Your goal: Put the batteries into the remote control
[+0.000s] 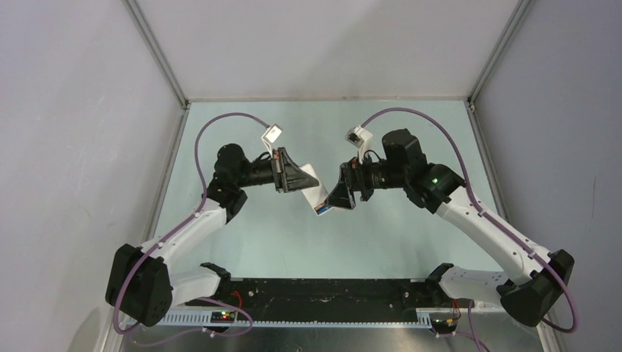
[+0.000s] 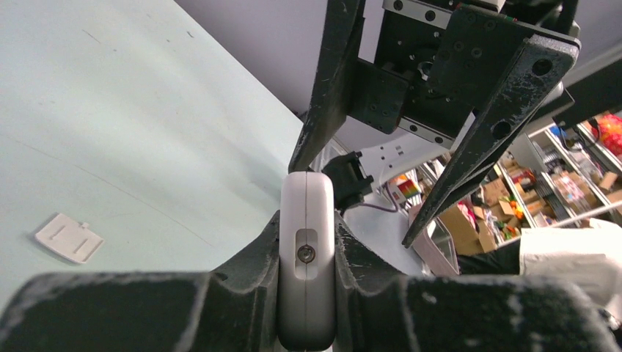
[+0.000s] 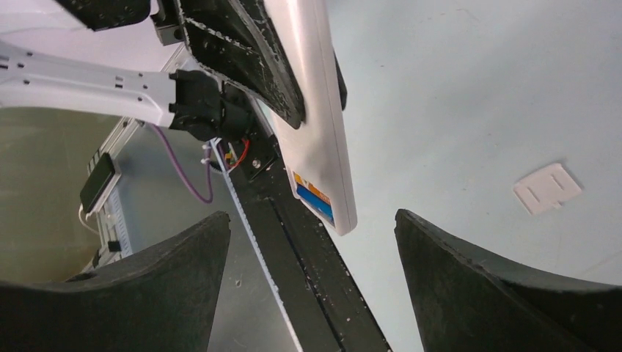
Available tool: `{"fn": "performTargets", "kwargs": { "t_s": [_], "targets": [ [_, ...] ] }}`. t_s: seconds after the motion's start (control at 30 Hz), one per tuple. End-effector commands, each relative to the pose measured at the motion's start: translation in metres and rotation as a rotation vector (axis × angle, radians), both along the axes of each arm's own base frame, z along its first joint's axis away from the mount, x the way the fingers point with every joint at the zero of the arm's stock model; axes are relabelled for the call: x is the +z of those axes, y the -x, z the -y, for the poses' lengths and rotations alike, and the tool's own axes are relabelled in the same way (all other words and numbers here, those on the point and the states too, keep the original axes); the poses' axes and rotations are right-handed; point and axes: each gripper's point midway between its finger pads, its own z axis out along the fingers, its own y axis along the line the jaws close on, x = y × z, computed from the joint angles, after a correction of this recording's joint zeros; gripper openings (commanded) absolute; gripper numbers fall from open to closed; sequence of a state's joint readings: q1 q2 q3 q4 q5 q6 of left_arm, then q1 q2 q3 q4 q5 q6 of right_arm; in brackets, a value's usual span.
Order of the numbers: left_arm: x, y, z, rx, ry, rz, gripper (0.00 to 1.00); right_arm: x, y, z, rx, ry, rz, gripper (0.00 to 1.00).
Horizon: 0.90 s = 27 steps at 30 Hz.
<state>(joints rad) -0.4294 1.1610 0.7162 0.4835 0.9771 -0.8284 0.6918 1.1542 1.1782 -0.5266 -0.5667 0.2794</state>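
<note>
Right up close in the left wrist view, the remote control (image 2: 306, 279) sat edge-on, clenched tight in the left gripper (image 2: 308, 220) and held up off the table (image 1: 293, 242). Its open end showed the batteries (image 3: 314, 196) sitting inside, orange next to blue. That end poked toward the right gripper (image 3: 309, 220), whose jaws were spread wide and touching nothing. Small white cover (image 3: 546, 189) lay flat on the table, well apart from it all
</note>
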Motion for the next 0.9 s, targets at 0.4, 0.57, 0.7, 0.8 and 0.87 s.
{"fn": "performTargets", "kwargs": {
  "t_s": [0.4,0.57,0.7,0.8,0.87],
  "targets": [
    [0.035,0.013,-0.003,-0.055,0.047,0.084,0.00,-0.041,0.002,-0.024,0.072,0.138,0.042,0.68],
    [0.038,0.014,-0.004,-0.057,0.051,0.084,0.00,-0.051,-0.005,-0.025,0.060,0.166,0.047,0.53],
    [0.039,0.014,-0.004,-0.051,0.054,0.087,0.00,-0.055,-0.009,-0.022,0.036,0.186,0.048,0.39],
    [0.040,0.013,-0.004,-0.040,0.056,0.087,0.00,-0.055,-0.009,-0.021,0.031,0.185,0.051,0.41],
    [0.039,0.010,-0.005,-0.018,0.057,0.088,0.00,-0.051,-0.008,-0.020,0.022,0.172,0.055,0.65]
  ]
}}
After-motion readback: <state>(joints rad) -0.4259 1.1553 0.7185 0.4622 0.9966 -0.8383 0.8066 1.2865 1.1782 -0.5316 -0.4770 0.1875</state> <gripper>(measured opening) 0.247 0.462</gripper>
